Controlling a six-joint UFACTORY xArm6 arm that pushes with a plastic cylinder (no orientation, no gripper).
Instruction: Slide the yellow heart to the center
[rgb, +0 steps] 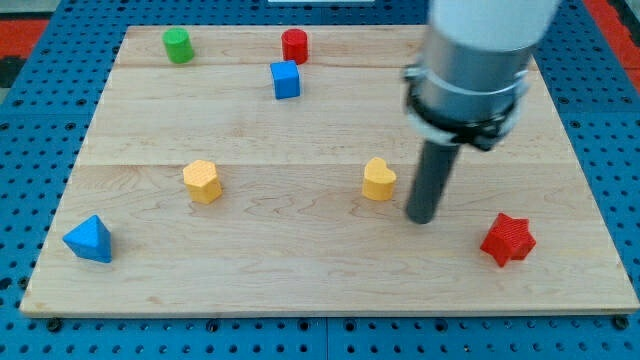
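Note:
The yellow heart (378, 179) stands on the wooden board (300, 280), a little right of the board's middle. My tip (421, 217) is just to the right of the heart and slightly lower in the view, with a small gap between them. The dark rod hangs from the grey arm at the view's top right.
A yellow hexagon (203, 181) stands at the left middle. A blue triangle (89, 239) is at the lower left. A red star (508, 239) is at the lower right, right of my tip. A green cylinder (178, 45), a red cylinder (294, 46) and a blue cube (286, 79) stand near the top.

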